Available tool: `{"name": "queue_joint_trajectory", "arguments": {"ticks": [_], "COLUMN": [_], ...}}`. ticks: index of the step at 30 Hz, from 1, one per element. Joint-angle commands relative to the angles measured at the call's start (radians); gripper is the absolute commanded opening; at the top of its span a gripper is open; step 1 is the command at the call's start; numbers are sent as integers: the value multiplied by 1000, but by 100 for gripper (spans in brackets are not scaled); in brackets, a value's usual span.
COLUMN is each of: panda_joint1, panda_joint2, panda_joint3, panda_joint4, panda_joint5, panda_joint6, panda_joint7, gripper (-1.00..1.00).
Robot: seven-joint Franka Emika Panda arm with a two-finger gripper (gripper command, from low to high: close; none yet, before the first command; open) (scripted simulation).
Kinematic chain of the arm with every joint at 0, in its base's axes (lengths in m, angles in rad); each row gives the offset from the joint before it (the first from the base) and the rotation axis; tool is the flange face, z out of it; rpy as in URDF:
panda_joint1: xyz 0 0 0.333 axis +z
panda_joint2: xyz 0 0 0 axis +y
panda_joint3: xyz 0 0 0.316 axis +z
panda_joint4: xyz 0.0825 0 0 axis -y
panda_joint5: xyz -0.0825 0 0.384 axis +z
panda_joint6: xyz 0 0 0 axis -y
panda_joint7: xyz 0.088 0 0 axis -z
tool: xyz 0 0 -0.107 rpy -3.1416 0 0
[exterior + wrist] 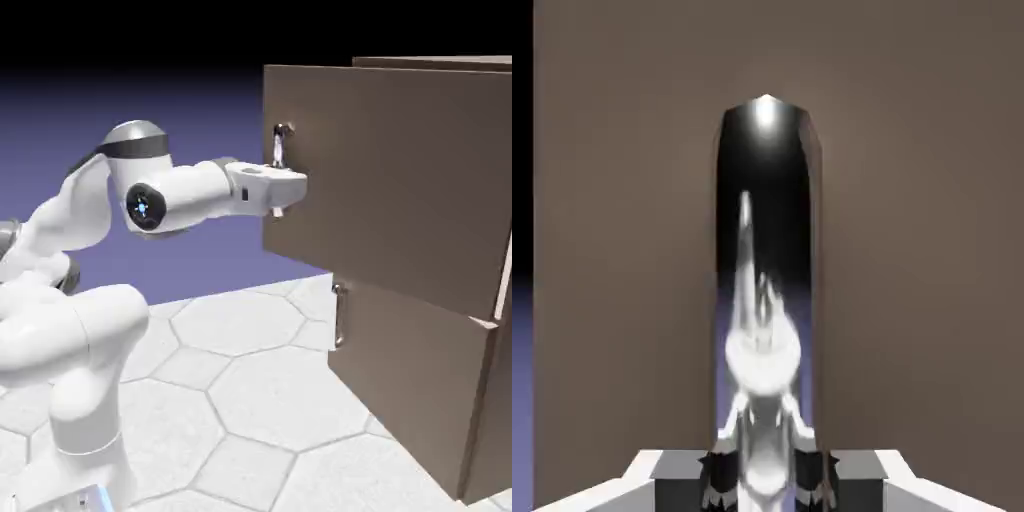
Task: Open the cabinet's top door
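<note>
The brown cabinet [470, 440] stands at the exterior view's right. Its top door [400, 180] is swung partway out from the body, and a pale edge shows behind the door's right side. My gripper [283, 190] is shut on the top door's silver bar handle [281, 138], holding it at about mid-height. In the hand view the shiny handle [767, 250] rises large and upright between my fingertips [717, 478], with the door panel [912, 250] filling the picture behind it. The gripper [766, 485] sits at the bottom edge.
Below the top door, the shorter lower door [410, 390] is closed, with its small handle [338, 315] at its left edge. White hexagon-tiled floor [250, 380] lies in front of the cabinet. My arm's elbow [140, 200] stretches across from the left.
</note>
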Motion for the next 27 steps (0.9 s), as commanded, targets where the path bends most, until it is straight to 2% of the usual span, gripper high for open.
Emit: {"name": "queue_joint_trajectory", "arguments": {"ticks": [1, 6, 16, 27], "panda_joint1": [-25, -160, -393, -562], "panda_joint2": [0, -26, -355, -754], "panda_joint3": [-18, -102, -302, -327], "panda_joint4": [-8, -34, 32, 240], "panda_joint5": [-8, -43, -351, -732], "panda_joint6": [-42, -260, -674, -923], "panda_joint7": [-4, -30, -301, -670], "gripper": [-100, -100, -100, -100]}}
